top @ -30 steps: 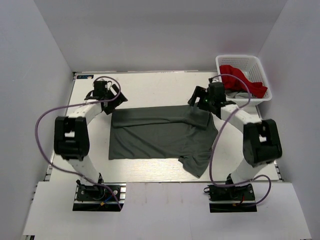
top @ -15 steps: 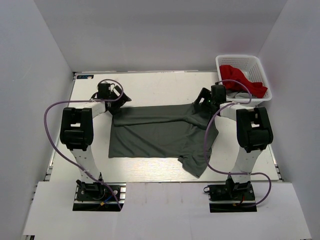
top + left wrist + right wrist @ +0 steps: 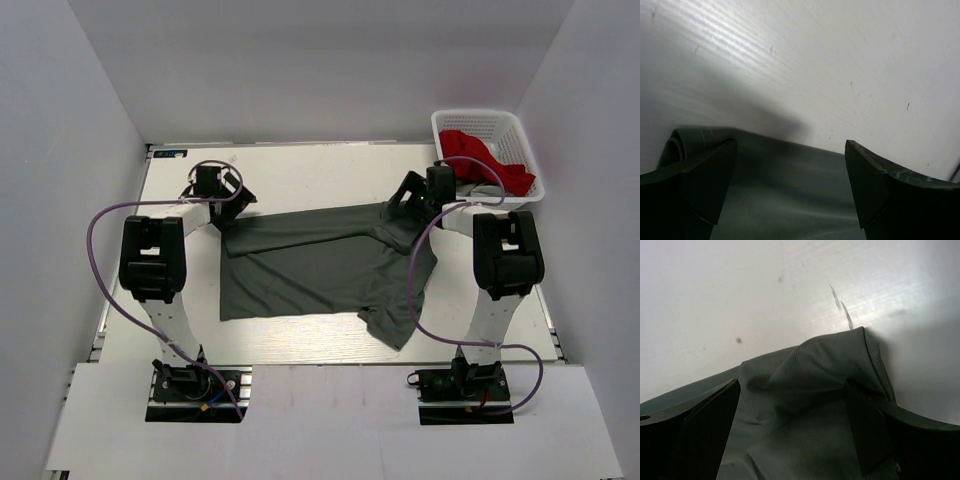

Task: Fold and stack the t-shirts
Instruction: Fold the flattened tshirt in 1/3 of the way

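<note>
The dark olive-grey t-shirt [image 3: 310, 270] lies spread on the white table [image 3: 300, 170], with one sleeve [image 3: 395, 325] reaching toward the near edge. My left gripper [image 3: 232, 208] is at the shirt's far left corner. In the left wrist view it [image 3: 790, 145] is open, with the cloth [image 3: 790, 200] lying between its wide-apart fingers. My right gripper [image 3: 405, 207] is at the far right corner. In the right wrist view it [image 3: 792, 384] is open over bunched cloth [image 3: 815, 360]. The red t-shirt [image 3: 478, 150] lies in the basket.
The white lattice basket [image 3: 478, 113] stands at the table's far right corner, close behind my right gripper. Grey walls enclose the table on the left, right and far sides. Purple cables loop from both arms above the table.
Both arms have dropped their elbows and stretched out low, bringing the grippers down onto the shirt's far corners. The shirt's far edge has shifted slightly away from the arm bases.
</note>
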Tool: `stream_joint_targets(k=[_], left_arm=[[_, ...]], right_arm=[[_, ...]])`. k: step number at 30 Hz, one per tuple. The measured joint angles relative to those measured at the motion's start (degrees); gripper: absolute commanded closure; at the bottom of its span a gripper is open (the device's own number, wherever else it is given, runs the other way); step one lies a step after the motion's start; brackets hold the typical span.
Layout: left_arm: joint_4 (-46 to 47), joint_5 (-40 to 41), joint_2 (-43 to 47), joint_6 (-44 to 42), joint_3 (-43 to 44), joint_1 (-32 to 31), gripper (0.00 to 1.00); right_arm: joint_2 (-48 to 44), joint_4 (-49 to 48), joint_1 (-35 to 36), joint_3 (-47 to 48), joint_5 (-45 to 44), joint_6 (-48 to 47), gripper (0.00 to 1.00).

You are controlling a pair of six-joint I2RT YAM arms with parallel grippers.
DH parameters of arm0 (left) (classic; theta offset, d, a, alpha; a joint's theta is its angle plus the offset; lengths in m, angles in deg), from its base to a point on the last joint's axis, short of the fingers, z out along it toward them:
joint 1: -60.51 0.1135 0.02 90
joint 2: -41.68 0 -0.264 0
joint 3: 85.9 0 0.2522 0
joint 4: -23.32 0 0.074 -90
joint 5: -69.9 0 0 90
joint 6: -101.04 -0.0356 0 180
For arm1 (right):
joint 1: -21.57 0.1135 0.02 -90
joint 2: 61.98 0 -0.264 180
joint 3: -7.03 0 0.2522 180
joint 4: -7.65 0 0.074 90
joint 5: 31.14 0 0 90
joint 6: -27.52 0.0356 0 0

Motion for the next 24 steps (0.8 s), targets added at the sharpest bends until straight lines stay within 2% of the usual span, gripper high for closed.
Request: stream_joint_targets(k=[12, 20, 24], left_arm=[[-12.5, 6.1, -16.0, -2.3, 26.8, 0.5, 0.00], [-19.2, 7.7, -15.4, -7.7, 31.6, 1.0, 0.00], [-20.4, 9.1, -7.0, -8.9, 25.5, 0.9, 0.00]], right_arm=[[12.7, 5.7, 0.1, 20.7, 2.7, -3.4, 0.10], [10.1, 11.6, 2.2, 26.1, 6.3, -12.6, 0.10], [1.5, 12.7, 5.6, 21.6, 5.7, -15.1, 0.10]])
